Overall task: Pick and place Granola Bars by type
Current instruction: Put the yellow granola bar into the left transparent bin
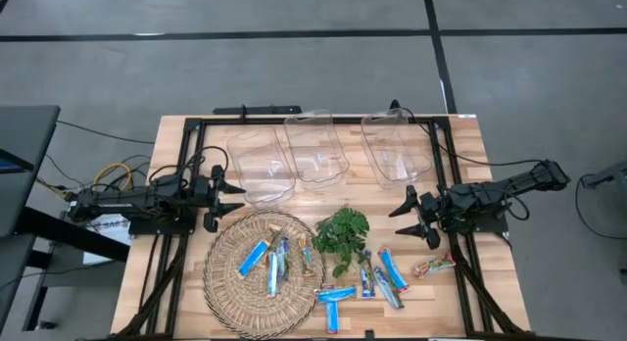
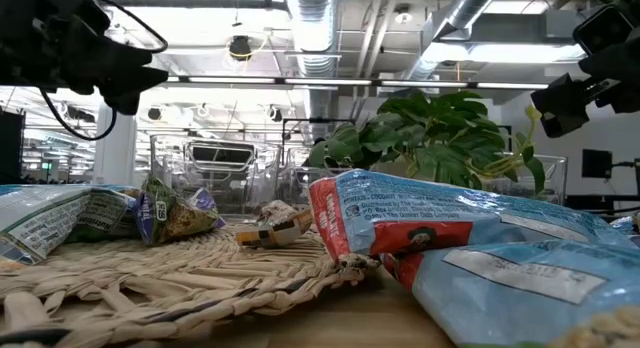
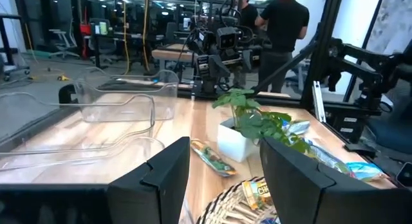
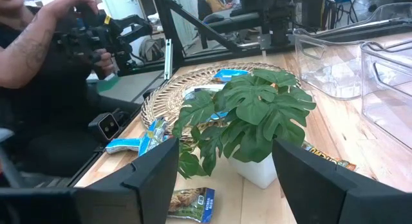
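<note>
We are only beginning: no Granola Bars [image 1: 364,278] are sorted yet.

In the high view, we are seeing both arms waiting above the bench [image 1: 470,135]: the left gripper [image 1: 233,200] beside the woven tray [image 1: 223,282], the right gripper [image 1: 404,214] near the potted plant [image 1: 342,235], both with fingers partly open and holding nothing. Several bars are lying on the tray and several on the wood in front of the plant; the three clear bins [image 1: 318,150] are looking empty. In the low view, blue wrappers are filling the foreground. In the left wrist view, one bar [image 3: 213,157] is lying beside the plant pot. In the right wrist view, a person [image 4: 38,63] is standing beyond the bench. We judge that all the sorting is left.
</note>
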Controlling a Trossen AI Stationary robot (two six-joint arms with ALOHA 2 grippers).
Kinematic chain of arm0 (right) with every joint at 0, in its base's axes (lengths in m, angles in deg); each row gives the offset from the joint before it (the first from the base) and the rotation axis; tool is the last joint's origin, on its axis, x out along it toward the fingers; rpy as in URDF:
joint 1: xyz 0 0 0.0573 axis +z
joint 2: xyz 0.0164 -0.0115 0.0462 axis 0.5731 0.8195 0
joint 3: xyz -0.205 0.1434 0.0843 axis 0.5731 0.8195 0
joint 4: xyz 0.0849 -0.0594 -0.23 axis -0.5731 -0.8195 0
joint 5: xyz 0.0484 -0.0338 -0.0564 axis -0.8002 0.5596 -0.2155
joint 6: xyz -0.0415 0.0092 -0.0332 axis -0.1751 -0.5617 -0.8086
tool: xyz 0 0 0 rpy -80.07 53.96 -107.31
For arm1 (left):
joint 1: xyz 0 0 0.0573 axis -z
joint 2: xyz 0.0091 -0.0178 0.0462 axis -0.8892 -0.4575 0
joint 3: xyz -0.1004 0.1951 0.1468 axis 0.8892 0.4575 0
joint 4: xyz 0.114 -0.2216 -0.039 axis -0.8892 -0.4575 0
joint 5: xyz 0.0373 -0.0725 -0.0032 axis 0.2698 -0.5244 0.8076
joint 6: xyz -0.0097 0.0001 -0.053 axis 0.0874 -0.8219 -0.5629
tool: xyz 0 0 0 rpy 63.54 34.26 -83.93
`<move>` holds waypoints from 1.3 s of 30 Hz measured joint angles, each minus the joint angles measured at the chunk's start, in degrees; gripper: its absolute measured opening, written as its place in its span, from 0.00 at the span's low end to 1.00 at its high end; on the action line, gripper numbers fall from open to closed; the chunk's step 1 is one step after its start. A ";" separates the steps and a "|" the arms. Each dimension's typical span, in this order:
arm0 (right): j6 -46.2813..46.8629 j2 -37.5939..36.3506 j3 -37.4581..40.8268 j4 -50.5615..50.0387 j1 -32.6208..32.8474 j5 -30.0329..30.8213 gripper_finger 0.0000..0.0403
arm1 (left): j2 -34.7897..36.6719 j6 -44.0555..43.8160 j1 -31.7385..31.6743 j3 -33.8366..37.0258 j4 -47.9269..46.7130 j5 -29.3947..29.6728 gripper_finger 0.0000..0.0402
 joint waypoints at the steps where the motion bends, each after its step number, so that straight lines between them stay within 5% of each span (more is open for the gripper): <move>1: 0.00 0.02 0.01 0.00 0.00 0.00 0.61 | 0.00 0.02 0.01 -0.02 -0.01 0.19 0.46; 9: 0.00 0.02 0.02 0.00 -0.01 0.00 0.61 | -4.38 2.73 1.14 -1.04 -1.97 1.03 0.46; 16: 0.00 0.02 0.02 0.00 0.01 0.01 0.61 | -19.43 0.12 9.20 -8.80 -8.15 6.53 0.46; 26: 0.00 0.02 0.02 0.00 0.01 0.01 0.61 | -45.99 -18.59 27.19 -21.10 -13.88 21.10 0.46; 39: 0.00 0.00 0.01 0.00 -0.02 0.01 0.61 | -64.47 -46.30 40.78 -34.16 -27.54 22.90 0.45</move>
